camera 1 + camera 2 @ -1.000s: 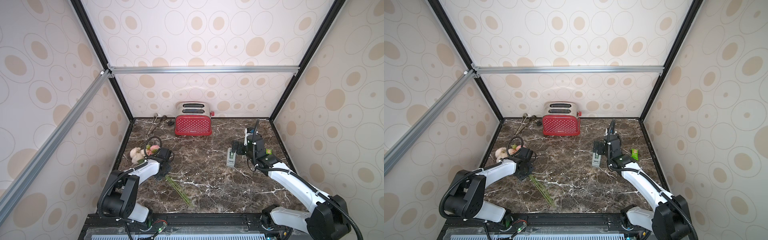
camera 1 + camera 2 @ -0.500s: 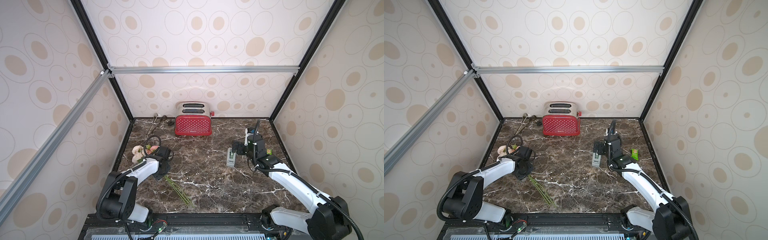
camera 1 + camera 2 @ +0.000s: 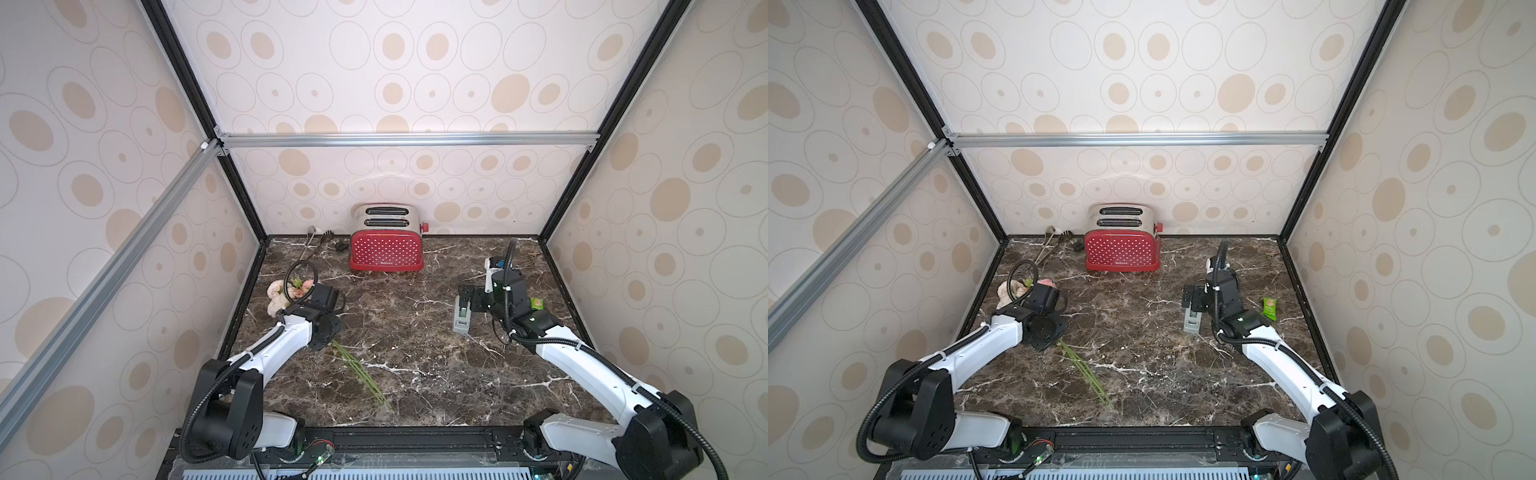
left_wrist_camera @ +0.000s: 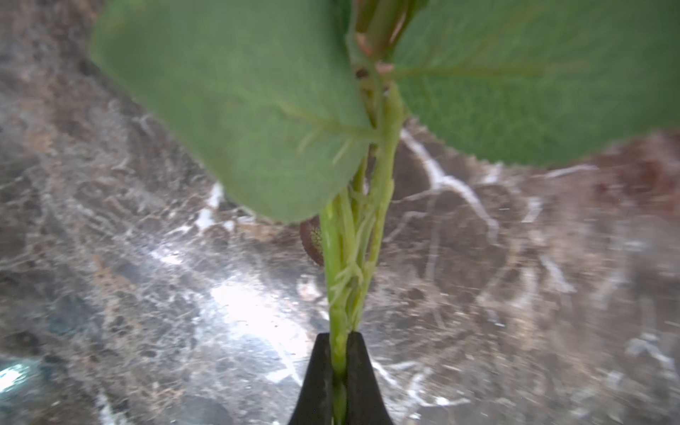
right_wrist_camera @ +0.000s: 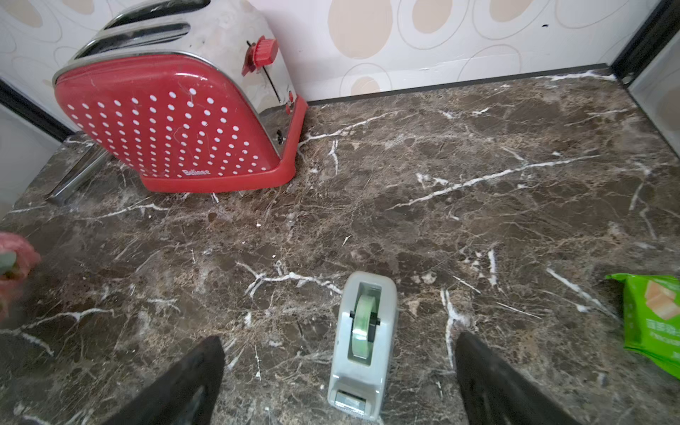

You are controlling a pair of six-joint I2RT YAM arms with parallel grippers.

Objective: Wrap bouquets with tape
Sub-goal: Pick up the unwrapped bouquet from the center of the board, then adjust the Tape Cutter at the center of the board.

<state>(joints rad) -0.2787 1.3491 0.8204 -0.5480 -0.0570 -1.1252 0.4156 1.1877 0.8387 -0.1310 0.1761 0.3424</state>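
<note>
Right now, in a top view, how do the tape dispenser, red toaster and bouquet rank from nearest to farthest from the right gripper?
1. tape dispenser: right under the open right gripper.
2. red toaster: against the back wall, near the middle.
3. bouquet: across the table, on the left side.

The left arm (image 3: 282, 347) and right arm (image 3: 582, 365) have glossy white link shells with black joint housings. Black corrugated cable (image 3: 510, 255) runs along each arm, strapped with white ties. The fingers (image 5: 176, 386) are black tapered wedges.
</note>
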